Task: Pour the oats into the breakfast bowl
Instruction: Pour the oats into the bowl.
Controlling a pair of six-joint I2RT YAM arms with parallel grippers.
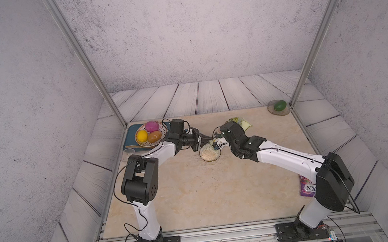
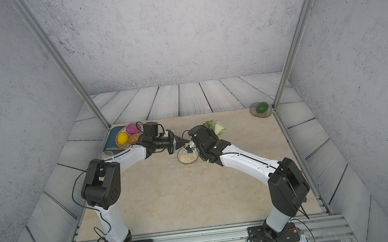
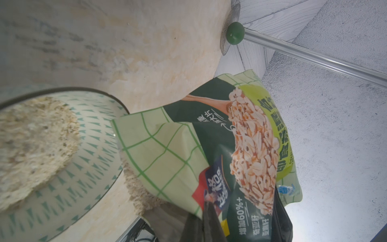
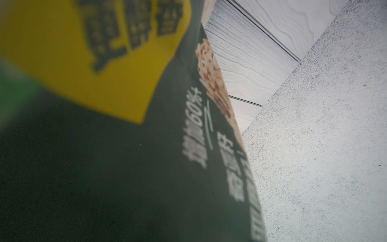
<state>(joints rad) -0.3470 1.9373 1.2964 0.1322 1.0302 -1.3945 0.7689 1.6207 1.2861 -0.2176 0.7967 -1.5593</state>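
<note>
Beige marbled counter (image 1: pixel 196 195) sits between grey walls (image 1: pixel 177 29). At mid-counter a small round white bowl (image 1: pixel 202 154) with dark radial marks holds a heap of pale beige oat flakes (image 3: pixel 31 146). A tall green plastic oat bag (image 3: pixel 167 157) hangs tilted, its long axis slanting: mouth down just beside the bowl's rim, base raised toward the back. The right pincer (image 3: pixel 243 222) pinches its side. The left pincer (image 1: pixel 208 139) is pressed together near the mouth.

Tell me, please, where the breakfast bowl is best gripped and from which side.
Grip the breakfast bowl by its near rim, fingers coming straight down, one inside and one outside. It sits upright holding oats, so it likely needs to stay level, and the oat bag crowds its far side.
</note>
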